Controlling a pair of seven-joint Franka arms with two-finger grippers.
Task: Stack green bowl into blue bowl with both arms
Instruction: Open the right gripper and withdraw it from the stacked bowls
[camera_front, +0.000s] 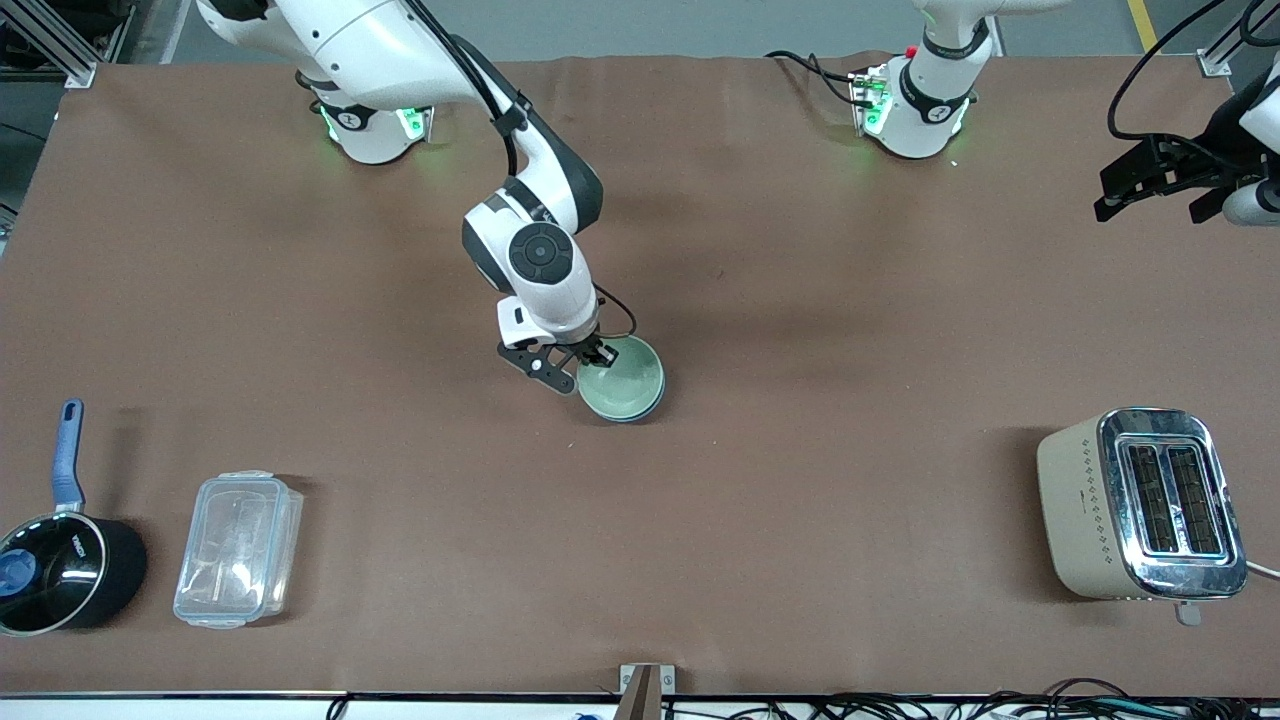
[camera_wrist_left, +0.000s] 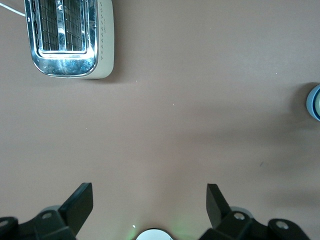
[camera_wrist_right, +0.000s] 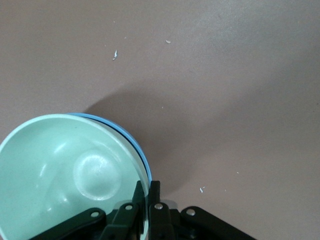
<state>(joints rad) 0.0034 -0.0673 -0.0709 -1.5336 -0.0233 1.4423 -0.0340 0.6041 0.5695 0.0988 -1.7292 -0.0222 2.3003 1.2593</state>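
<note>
Two bowls sit nested near the middle of the brown surface (camera_front: 800, 450): the green bowl (camera_front: 622, 381) rests inside the blue bowl (camera_front: 650, 405), of which only a thin sky-blue rim shows around the edge. The right gripper (camera_front: 592, 358) is closed on the green bowl's rim, one finger inside and one outside the wall, as the right wrist view confirms (camera_wrist_right: 147, 200).

Both bowls look rigid, light and glossy, so I judge them slippery under a pinch; the rim is the only sensible place to hold, since the smooth curved inside offers nothing to grip. The green bowl (camera_wrist_right: 65, 170) is pale mint with a faint round dimple at its base and soft highlights; the blue bowl (camera_wrist_right: 137, 150) is about the same size, so the fit is close and a tilted release could leave it rocking.

The left gripper (camera_front: 1150, 180) waits with its fingers spread apart, up over the left arm's end of the surface, its wrist view (camera_wrist_left: 150, 202) looking down on bare cloth and a toaster (camera_wrist_left: 70, 37). A black saucepan (camera_front: 60, 570) and a clear lidded box (camera_front: 238, 548) lie toward the right arm's end, nearer the front camera.
</note>
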